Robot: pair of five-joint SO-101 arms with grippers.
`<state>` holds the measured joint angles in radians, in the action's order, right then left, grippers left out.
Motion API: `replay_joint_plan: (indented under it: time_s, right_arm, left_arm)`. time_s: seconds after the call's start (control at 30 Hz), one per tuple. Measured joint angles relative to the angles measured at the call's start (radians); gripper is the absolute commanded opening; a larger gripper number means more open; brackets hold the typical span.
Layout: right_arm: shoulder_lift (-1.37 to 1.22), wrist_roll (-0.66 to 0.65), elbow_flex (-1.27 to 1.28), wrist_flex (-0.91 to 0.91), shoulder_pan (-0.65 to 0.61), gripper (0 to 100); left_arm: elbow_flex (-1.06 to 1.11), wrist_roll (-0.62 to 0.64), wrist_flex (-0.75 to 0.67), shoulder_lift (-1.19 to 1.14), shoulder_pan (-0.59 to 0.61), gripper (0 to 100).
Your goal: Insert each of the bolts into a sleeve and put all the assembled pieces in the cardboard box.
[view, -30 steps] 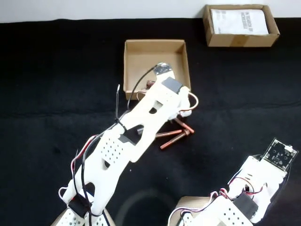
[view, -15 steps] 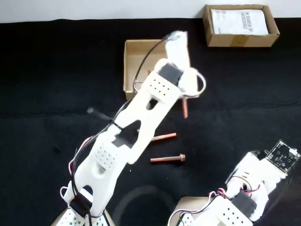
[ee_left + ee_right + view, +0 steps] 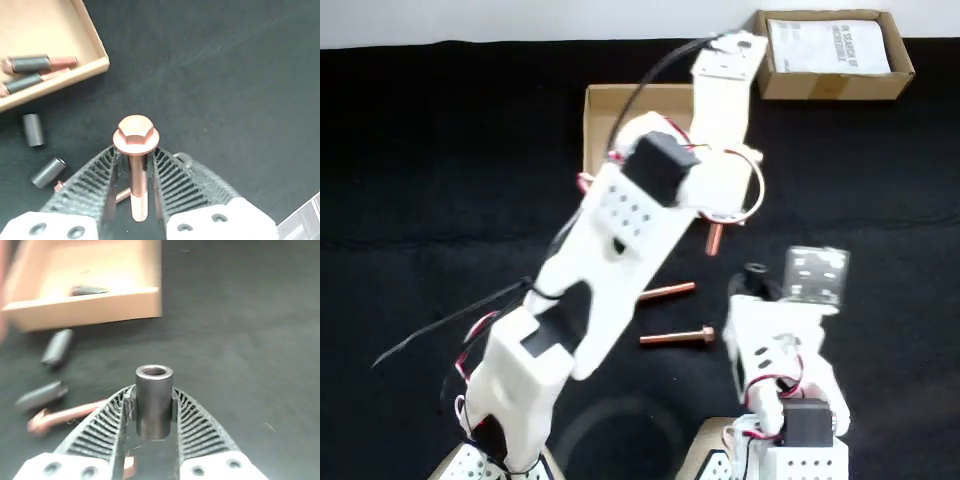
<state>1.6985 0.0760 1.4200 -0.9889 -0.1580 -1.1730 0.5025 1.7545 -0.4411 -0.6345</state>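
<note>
Black table (image 3: 420, 150), copper hex-head bolt (image 3: 138, 165), dark sleeve (image 3: 154, 402)

Bench (image 3: 420, 150): plain black throughout. Cardboard box (image 3: 605, 115): plain tan-brown walls and floor. Bolt (image 3: 135, 134) in the left gripper (image 3: 135, 150): copper, with a glossy pink-orange hexagonal head. Sleeve (image 3: 154, 400) in the right gripper (image 3: 154, 392): dark grey, unmarked. Fingers (image 3: 90, 175) of both grippers: dark grey, ribbed pattern, on white bases. Two loose bolts (image 3: 665, 291): copper. Loose sleeves (image 3: 34, 129): dark grey. Assembled pieces (image 3: 30, 64) in the box: dark grey middles, copper ends. Arms (image 3: 620, 240): white shells, black motor blocks, red, white and black wiring. Second box (image 3: 830, 86): tan, holding a white printed sheet (image 3: 830, 45).
</note>
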Motion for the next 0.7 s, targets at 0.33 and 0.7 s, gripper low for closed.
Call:
replay_joint_plan:
  time_s: [0.33, 0.7]
  right_arm:
    - [0.000, -0.075, -0.235, -0.120, -0.137, 0.8]
    - [0.002, -0.075, -0.305, -0.321, -0.315, 0.8]
  left_arm:
    - [-0.002, 0.000, 0.009, 0.292, 0.051, 1]
    - [0.331, -0.081, 0.009, 0.647, 0.160, 1]
